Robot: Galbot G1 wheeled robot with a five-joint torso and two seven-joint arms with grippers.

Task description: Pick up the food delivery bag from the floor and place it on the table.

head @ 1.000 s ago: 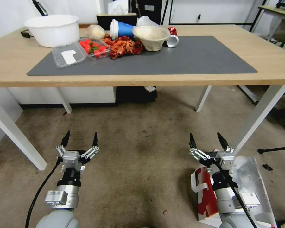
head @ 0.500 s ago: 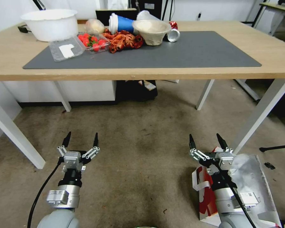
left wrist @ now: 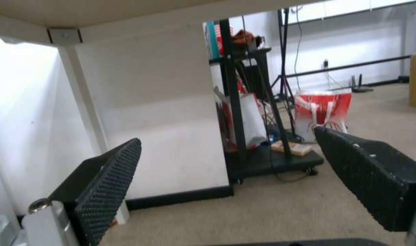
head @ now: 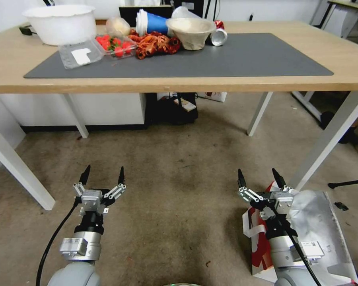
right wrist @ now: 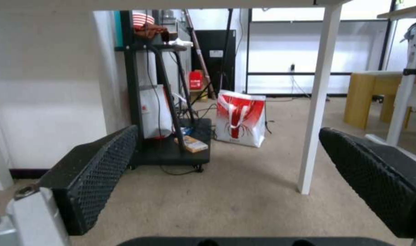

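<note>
The food delivery bag point(head: 319, 222) lies on the floor point(head: 179, 186) at the lower right, white with a red side, silver foil lining and a white strap. My right gripper point(head: 258, 176) hovers open just above its far-left end, and the right arm covers part of the bag. My left gripper point(head: 103, 174) hangs open over bare floor, far from the bag. The table point(head: 346, 51) stretches across the top with a dark grey mat point(head: 246, 55). Both wrist views look under the table past the open left gripper point(left wrist: 226, 140) and open right gripper point(right wrist: 228, 133).
A white bowl point(head: 59, 24), strawberry box point(head: 115, 44), blue cup point(head: 151, 23), paper bowl point(head: 191, 31) and can point(head: 218, 36) crowd the table's far side from the left to about the middle. A white table leg point(head: 326, 139) slants down near the bag. A black cart point(right wrist: 171, 150) and another red-and-white bag point(right wrist: 240, 118) stand beyond the table.
The whole picture has shifted: the table has slid upward in the view, so the camera has moved. Both grippers keep the same open pose, and the bag stays under the right arm.
</note>
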